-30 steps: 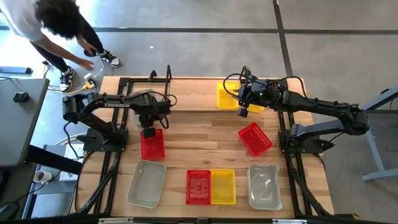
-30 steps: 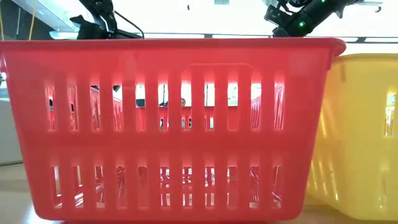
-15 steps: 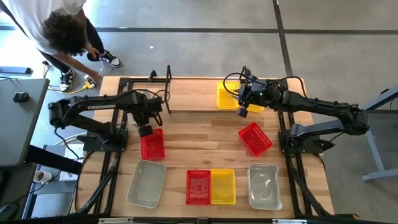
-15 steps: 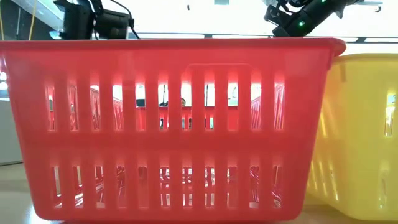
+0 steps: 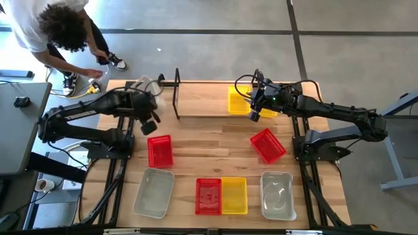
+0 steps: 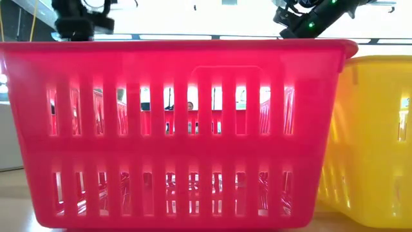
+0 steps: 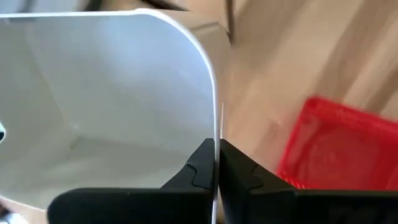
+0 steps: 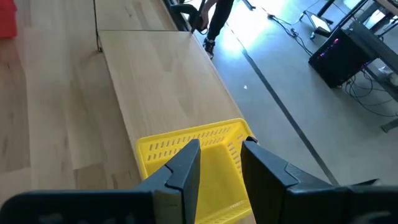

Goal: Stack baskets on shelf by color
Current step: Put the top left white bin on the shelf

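While the left gripper point(image 5: 149, 124) hangs over the worktop point(image 5: 215, 140) near its far left corner, its jaws are pressed together on the thin rim of a clear-grey basket point(image 7: 106, 99), which fills much of the left wrist view; in the high view that basket point(image 5: 145, 85) shows pale beside the arm, close to the shelf's left upright; a red basket point(image 5: 160, 151) lies on the worktop just beneath and in front of the gripper, apart from it. The right gripper point(image 5: 256, 112) is at the far right of the worktop, its jaws standing partly spread above a yellow basket point(image 8: 199, 165) that sits on the right end of the shelf point(image 5: 196, 104); whether the fingers point(image 8: 180, 177) actually touch its rim I cannot tell. A second red basket point(image 5: 268, 145) lies askew on the worktop near the right arm's base; along the front edge stand another clear-grey basket point(image 5: 154, 192), a red one point(image 5: 208, 196) touching a yellow one point(image 5: 234, 195), and a further clear basket point(image 5: 277, 195); the red and yellow pair fill the low view. A person point(image 5: 59, 29) bends over the floor beyond the worktop's far left corner.
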